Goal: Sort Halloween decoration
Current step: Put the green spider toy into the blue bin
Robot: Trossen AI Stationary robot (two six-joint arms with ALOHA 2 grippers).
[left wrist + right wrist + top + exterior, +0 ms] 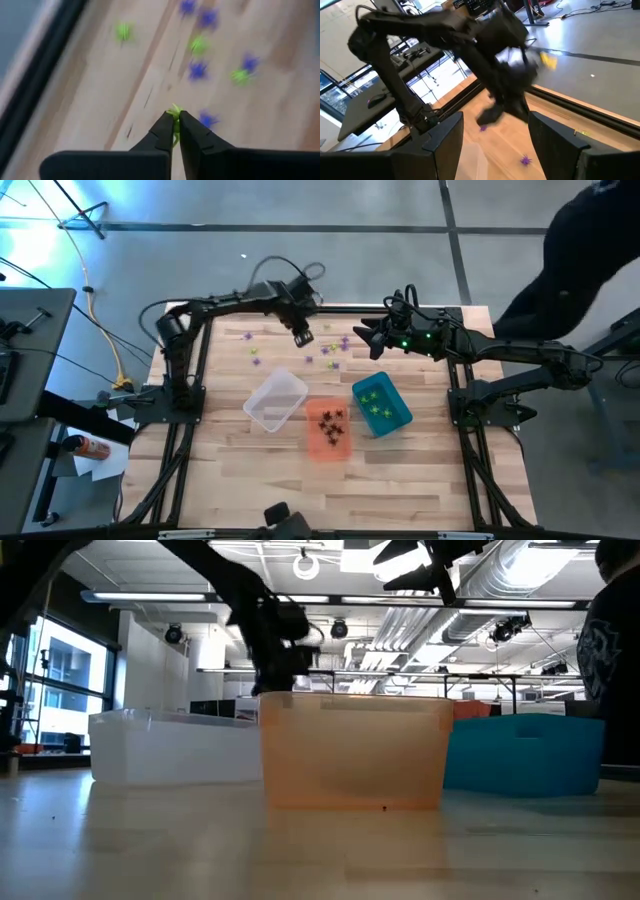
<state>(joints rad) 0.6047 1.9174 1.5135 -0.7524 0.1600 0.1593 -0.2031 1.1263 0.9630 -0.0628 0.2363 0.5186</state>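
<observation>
Tiny purple and green spider trinkets (333,352) lie scattered on the far part of the wooden table; they also show in the left wrist view (198,70). My left gripper (302,336) hangs above them, shut on a green spider (174,113). My right gripper (362,336) is open and empty, held high near the far right. The clear bin (276,402) looks empty; the orange bin (328,428) holds black spiders and the teal bin (381,404) green ones. My left gripper pinches the green spider (175,114) between its two fingertips, only at their free ends. The fingers point down at the table from above. The spider is lifted clear of the table, with green legs showing above and between the tips.
The three bins stand side by side at mid table, seen also in the low view: clear (170,745), orange (355,750), teal (525,755). A person in dark clothes (585,250) stands beyond the far right corner. Bare wood lies toward the near edge.
</observation>
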